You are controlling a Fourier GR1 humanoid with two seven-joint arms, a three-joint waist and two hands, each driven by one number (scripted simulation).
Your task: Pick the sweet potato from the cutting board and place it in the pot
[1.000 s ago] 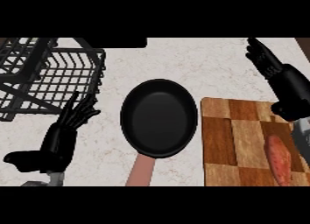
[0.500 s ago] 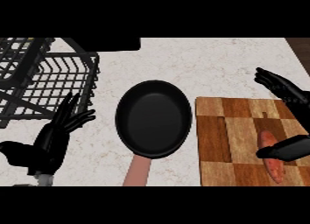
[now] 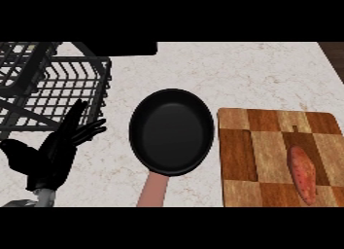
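Wooden cutting board filled the lower right of the frame, the sweet potato lying on it untouched; the black pot sat just left at centre. Judged, the pick had not begun: a hand had to reach the potato. Only the left hand showed, lower left, fingers straight and released, holding nothing.

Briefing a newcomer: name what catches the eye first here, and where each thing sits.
The black pan sits mid-counter, its pinkish handle pointing toward the robot. Right of it, an orange sweet potato lies on the checkered cutting board. At lower left the open left hand rests before a black wire rack.
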